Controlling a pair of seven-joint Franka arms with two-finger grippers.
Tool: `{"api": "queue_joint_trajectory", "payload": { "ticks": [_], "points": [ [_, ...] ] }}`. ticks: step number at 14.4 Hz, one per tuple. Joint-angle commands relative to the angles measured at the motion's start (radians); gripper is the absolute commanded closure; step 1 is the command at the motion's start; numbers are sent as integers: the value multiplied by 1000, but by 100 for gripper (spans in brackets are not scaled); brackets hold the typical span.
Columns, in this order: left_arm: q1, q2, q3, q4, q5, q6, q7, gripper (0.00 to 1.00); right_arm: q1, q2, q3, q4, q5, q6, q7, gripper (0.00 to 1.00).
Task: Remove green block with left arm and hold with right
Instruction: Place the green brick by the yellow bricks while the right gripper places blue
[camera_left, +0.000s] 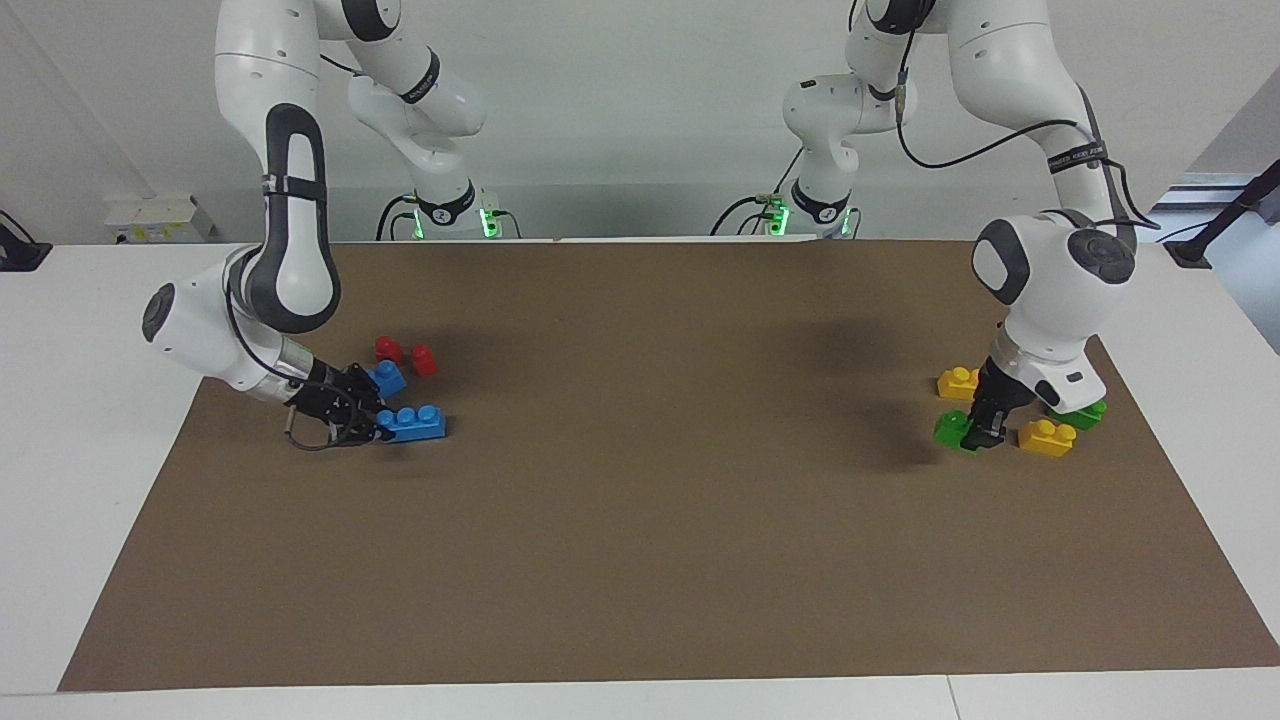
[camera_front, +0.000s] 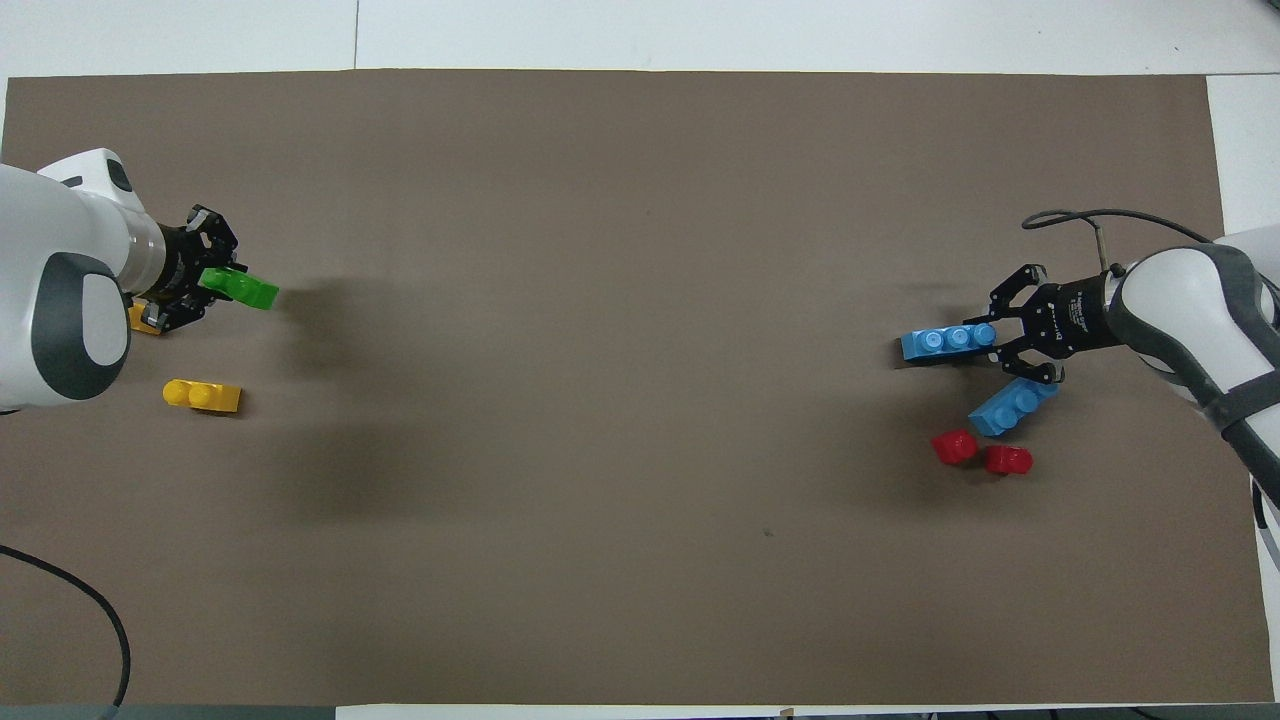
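Observation:
My left gripper is raised above the mat at the left arm's end of the table, shut on one end of a green block; the overhead view shows the gripper with the block sticking out of it. The block is held clear of the mat. A second green block lies just past the left wrist, hidden in the overhead view. My right gripper is low at the right arm's end, shut on the end of a three-stud blue brick, also seen from overhead.
Two yellow bricks lie beside the green ones. A second blue brick and two small red pieces lie by the right gripper. A brown mat covers the table.

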Motion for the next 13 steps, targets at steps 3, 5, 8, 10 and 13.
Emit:
{"api": "queue_joint_trajectory", "payload": {
  "ticks": [3,5,8,10,13],
  "points": [
    [14,85,-7,42,-7,47,13,100,-2,-18,16,-13,-13,17,-28,10],
    [6,97,-7,39,-7,75,10,100,12,-27,17,10,-13,12,-17,1],
    [0,99,-7,33,-5,82,19,65,30,-76,16,70,-28,-23,-20,1],
    [-1,97,-7,33,16,82,28,0,53,-114,17,141,-135,-103,-29,1],
    [-1,94,-7,36,45,81,37,0,64,-197,28,211,-275,-222,-215,1]
  ]
}}
